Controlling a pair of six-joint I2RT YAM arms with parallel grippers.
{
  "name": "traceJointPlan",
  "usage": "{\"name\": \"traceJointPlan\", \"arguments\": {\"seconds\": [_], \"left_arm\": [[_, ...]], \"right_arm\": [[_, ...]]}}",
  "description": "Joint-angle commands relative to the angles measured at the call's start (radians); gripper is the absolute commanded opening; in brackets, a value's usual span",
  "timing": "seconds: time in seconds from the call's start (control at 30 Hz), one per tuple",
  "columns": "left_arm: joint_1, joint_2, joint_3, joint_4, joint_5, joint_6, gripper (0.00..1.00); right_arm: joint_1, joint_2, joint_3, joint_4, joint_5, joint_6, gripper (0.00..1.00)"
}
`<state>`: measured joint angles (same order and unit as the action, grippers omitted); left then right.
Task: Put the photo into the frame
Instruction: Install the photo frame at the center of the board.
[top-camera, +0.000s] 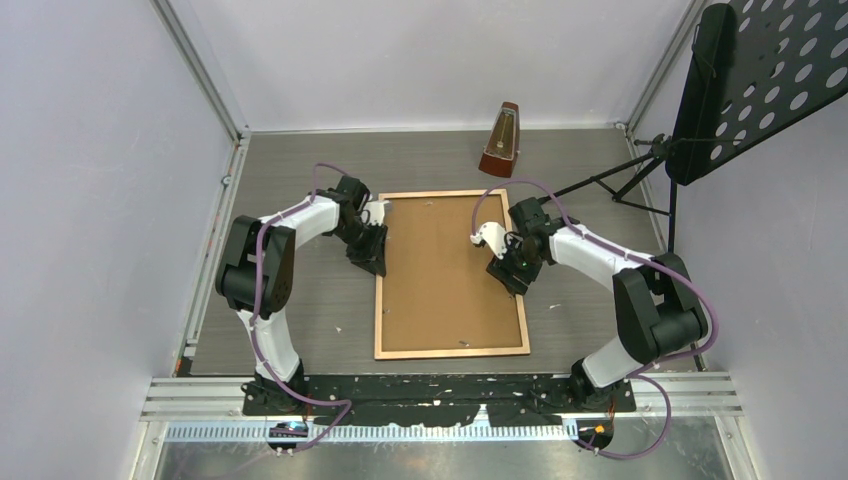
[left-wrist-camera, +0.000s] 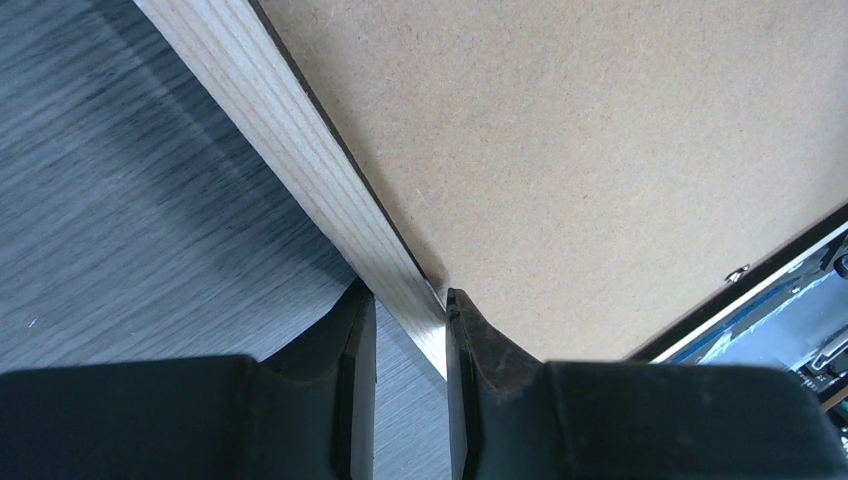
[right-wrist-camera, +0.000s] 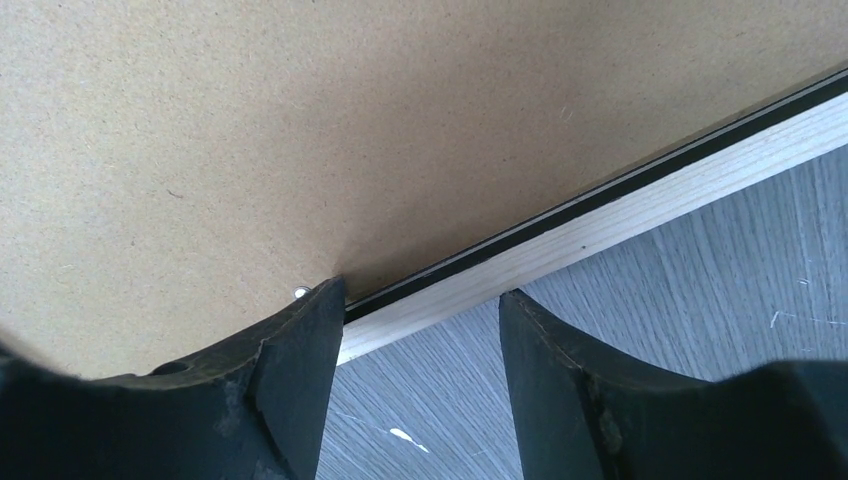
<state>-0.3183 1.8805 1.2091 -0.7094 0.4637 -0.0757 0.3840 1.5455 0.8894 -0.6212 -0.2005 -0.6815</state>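
jaws narrow at the left gripper (top-camera: 376, 262), set on the left rail of the frame (top-camera: 450, 351); wider at the right gripper (top-camera: 517, 284), over the right rail.

from above: frame flat on the table (top-camera: 300, 180), pale rear face up, brown backing board (top-camera: 445, 270) filling it, open tabletop along all four sides. metronome (top-camera: 502, 140) beyond the far rail, music stand (top-camera: 760, 80) off to the far right, both apart from the frame.

left wrist: narrow grip of the left gripper (left-wrist-camera: 410, 300), closed on the wooden rail of the frame (left-wrist-camera: 290, 130). one finger (left-wrist-camera: 352, 335) on the table side, the other (left-wrist-camera: 475, 335) on the backing board (left-wrist-camera: 600, 150) side, both touching wood.

right wrist: right gripper (right-wrist-camera: 422, 297) spread wide, holding nothing. inner finger (right-wrist-camera: 300, 360) tip down on the backing board (right-wrist-camera: 300, 120) just inside the frame (right-wrist-camera: 650, 200) rail; outer finger (right-wrist-camera: 560, 380) over bare table (right-wrist-camera: 700, 310), apart from the rail's outer edge.
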Motion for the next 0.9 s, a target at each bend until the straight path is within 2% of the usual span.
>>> {"name": "traceJointPlan", "arguments": {"seconds": [0.0,0.23,0.6,0.87], "left_arm": [[0.004,0.013,-0.006,0.015,0.020,0.033,0.00],[0.005,0.012,-0.008,0.016,0.026,0.034,0.00],[0.008,0.000,-0.009,0.014,0.025,0.036,0.00],[0.008,0.000,-0.010,0.015,0.029,0.034,0.00]], "right_arm": [[0.007,0.023,0.008,-0.093,-0.022,-0.019,0.65],[-0.016,-0.007,0.093,-0.050,0.014,0.124,0.69],[-0.045,0.036,0.159,0.002,0.078,0.315,0.67],[-0.099,0.123,0.193,0.000,0.010,0.397,0.61]]}}
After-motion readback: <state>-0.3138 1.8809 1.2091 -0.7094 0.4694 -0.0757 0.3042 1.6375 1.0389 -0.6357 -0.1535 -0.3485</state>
